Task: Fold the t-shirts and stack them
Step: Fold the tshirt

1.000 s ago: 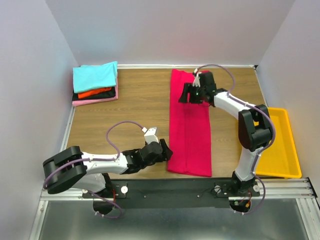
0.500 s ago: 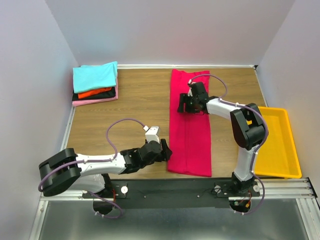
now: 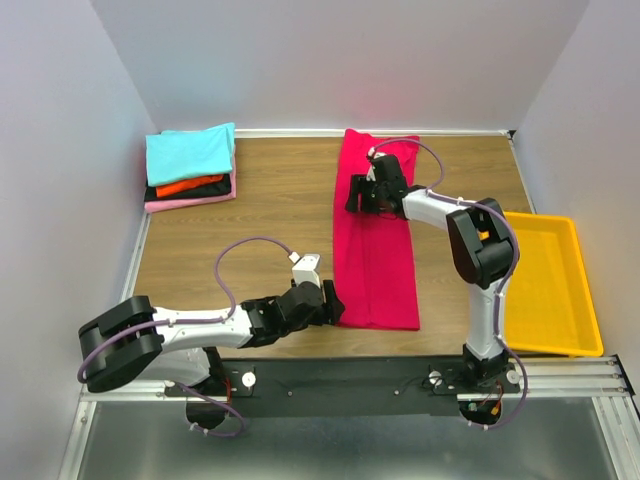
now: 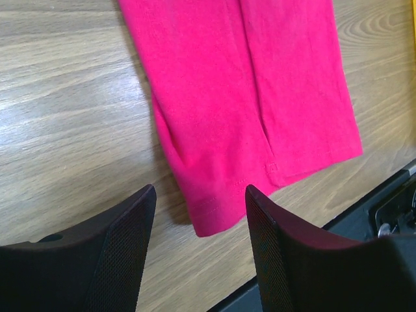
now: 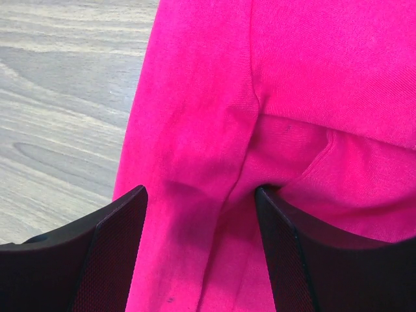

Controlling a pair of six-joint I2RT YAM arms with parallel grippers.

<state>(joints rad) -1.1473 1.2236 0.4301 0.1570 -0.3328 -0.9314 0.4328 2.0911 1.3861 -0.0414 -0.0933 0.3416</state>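
The crimson t-shirt (image 3: pixel 378 250) lies folded into a long strip down the middle of the table. My right gripper (image 3: pixel 362 194) is open and rests on the shirt's far part; in the right wrist view (image 5: pixel 201 247) its fingertips press on the cloth (image 5: pixel 195 130) beside a crease. My left gripper (image 3: pixel 331 305) is open and empty, low over the wood at the shirt's near left corner (image 4: pixel 214 214), which lies just ahead of the jaws (image 4: pixel 201 247). A folded stack sits far left: cyan (image 3: pixel 190 152) on top, then orange-red (image 3: pixel 188 185), black, and pink (image 3: pixel 185 202).
A yellow plastic bin (image 3: pixel 570 330) stands at the right edge of the wooden table (image 3: pixel 270 230). The table's black front rail shows in the left wrist view (image 4: pixel 390 208). White walls close in the back and both sides.
My right gripper has moved left across the shirt's far part. The shirt has slid away from the front edge and its far end has shifted slightly toward the back wall. The left arm has barely moved.
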